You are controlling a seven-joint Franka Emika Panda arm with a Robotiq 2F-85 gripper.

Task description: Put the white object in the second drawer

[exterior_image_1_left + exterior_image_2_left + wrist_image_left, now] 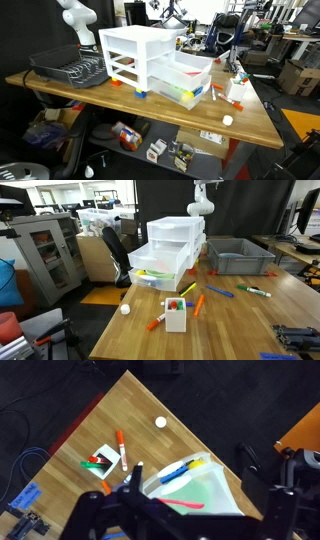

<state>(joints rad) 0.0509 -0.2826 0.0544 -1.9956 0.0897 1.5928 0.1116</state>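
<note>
In an exterior view a rack [70,68] sits left, then the drawer unit [135,50] with the 2nd drawer [195,66] pulled out, then the white object [227,119] alone on bare wood near the table [255,110] edge, well apart from the unit. In the wrist view: a box [103,460], print too small to read, a marker [121,448], then the gripper [205,498], fingers spread wide, over the lowest drawer [215,475]

Arm [203,198]: white, top centre of an exterior view, running up out of frame.
Gripper [195,518]: dark, blurred, bottom of wrist view, jaws spread wide.
</note>
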